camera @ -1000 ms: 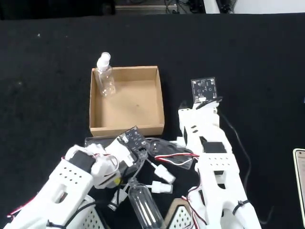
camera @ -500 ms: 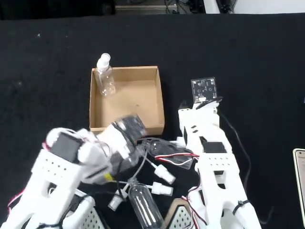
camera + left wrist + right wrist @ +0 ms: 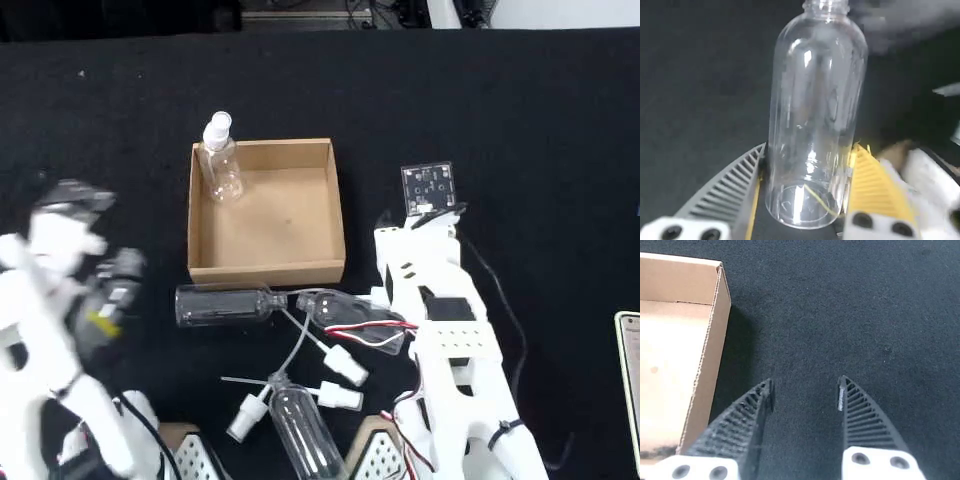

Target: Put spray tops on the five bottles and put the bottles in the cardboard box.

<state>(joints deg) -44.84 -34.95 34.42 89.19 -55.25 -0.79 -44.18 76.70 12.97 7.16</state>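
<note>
My left gripper is shut on a clear bottle that has no top, gripped near its base between a grey and a yellow finger. In the high view that arm stands at the far left of the table. The cardboard box holds one bottle with a spray top, leaning in its far left corner. Three topless bottles lie in front of the box among loose spray tops. My right gripper is open above bare table, just beside the box wall.
The table is covered in black cloth. Thin dip tubes from the spray tops cross between the lying bottles. The right arm lies along the table to the right of the box. A pale object shows at the right edge.
The left arm has swung from the bottles in front of the box out to the far left, carrying a bottle. The right arm has not moved.
</note>
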